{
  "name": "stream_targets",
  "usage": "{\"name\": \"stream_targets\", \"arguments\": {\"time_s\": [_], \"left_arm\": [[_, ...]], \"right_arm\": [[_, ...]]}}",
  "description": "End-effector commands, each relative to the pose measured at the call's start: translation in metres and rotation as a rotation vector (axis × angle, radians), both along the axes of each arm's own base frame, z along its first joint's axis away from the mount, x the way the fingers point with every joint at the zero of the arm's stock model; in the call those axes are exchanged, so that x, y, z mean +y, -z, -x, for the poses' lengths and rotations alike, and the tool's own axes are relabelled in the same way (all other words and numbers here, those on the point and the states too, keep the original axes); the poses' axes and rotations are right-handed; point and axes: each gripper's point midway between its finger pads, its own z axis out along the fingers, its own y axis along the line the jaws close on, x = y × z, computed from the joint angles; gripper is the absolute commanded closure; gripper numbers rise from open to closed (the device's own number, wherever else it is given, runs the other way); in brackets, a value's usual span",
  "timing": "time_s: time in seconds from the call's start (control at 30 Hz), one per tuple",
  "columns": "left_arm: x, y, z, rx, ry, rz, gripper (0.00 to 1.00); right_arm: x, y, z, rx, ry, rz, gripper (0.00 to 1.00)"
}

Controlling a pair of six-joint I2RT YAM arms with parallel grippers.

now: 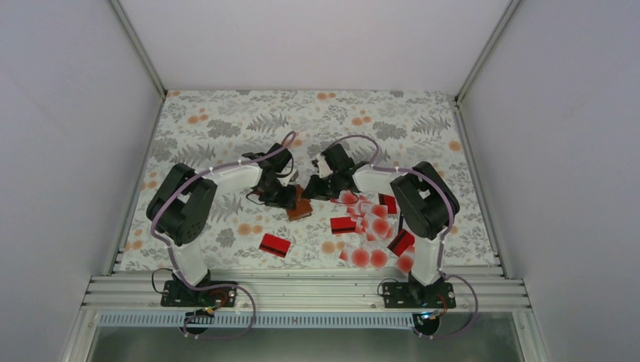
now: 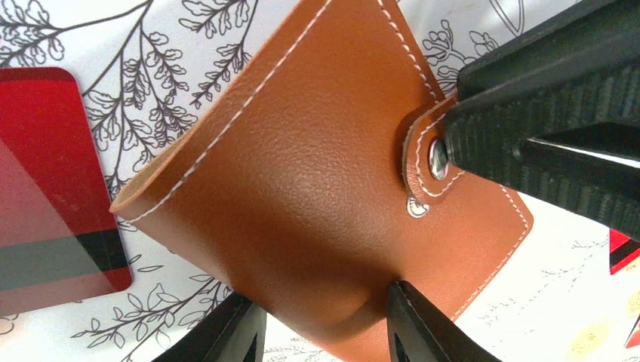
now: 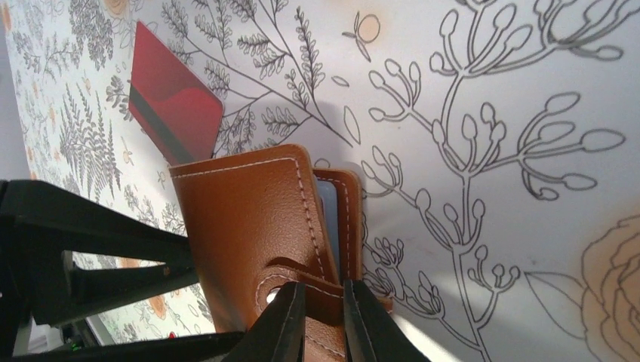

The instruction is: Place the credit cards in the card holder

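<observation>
— Black fingers [image 2: 423, 324] of the left gripper [image 2: 324, 332] straddle the wallet [image 2: 302, 173], parted, not squeezing it.
— And the right gripper [image 3: 323, 320]?
— Nearly closed, pinching the wallet's snap strap [image 3: 302, 283] on the tablecloth [image 3: 490, 113].

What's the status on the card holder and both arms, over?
Right gripper pinching snap tab of card holder. Left gripper straddles its edge, jaws apart. Credit cards loose on table. Nothing blocking.

A: Overhead view is bright and even; the white walls [image 1: 68, 136] look flat, shadows under the arms faint.
B: Wrist views are sharp up close; the wallet [image 2: 302, 196] shows soft glare at centre; the finger [image 2: 558, 113] at the right edge blurs; the cloth [image 3: 490, 113] bottom right looks washed.
</observation>
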Motion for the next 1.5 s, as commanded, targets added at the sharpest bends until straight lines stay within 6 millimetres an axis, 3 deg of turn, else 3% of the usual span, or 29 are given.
{"name": "stream_targets", "arguments": {"time_s": [0.0, 0.27, 0.57, 0.73, 0.97, 1.1, 1.27, 1.47], "left_arm": [[-0.018, 0.020, -0.011, -0.064, 0.093, 0.056, 0.60], [-0.018, 0.015, -0.016, -0.097, 0.178, 0.039, 0.62], [-0.011, 0.025, -0.004, -0.082, 0.178, 0.031, 0.73], [-0.008, 0.029, -0.002, -0.079, 0.196, 0.015, 0.81], [-0.003, 0.026, -0.003, -0.088, 0.232, -0.020, 0.88], [-0.007, 0.022, -0.003, -0.074, 0.240, -0.005, 0.88], [-0.008, 0.016, -0.009, -0.074, 0.222, -0.016, 0.73], [-0.009, 0.010, -0.014, -0.087, 0.217, -0.024, 0.67]], "right_arm": [[0.036, -0.017, 0.063, 0.068, -0.221, -0.146, 0.86], [0.029, -0.009, 0.059, 0.056, -0.189, -0.099, 0.87], [0.022, -0.041, 0.040, -0.009, -0.124, -0.115, 0.86], [0.025, -0.042, 0.042, 0.006, -0.145, -0.136, 0.86], [0.018, -0.065, 0.046, -0.037, -0.179, -0.199, 0.85], [0.019, -0.059, 0.049, -0.027, -0.209, -0.209, 0.85], [0.020, -0.041, 0.049, 0.000, -0.207, -0.191, 0.85], [0.000, -0.060, 0.034, -0.077, -0.121, -0.142, 0.86]]}}
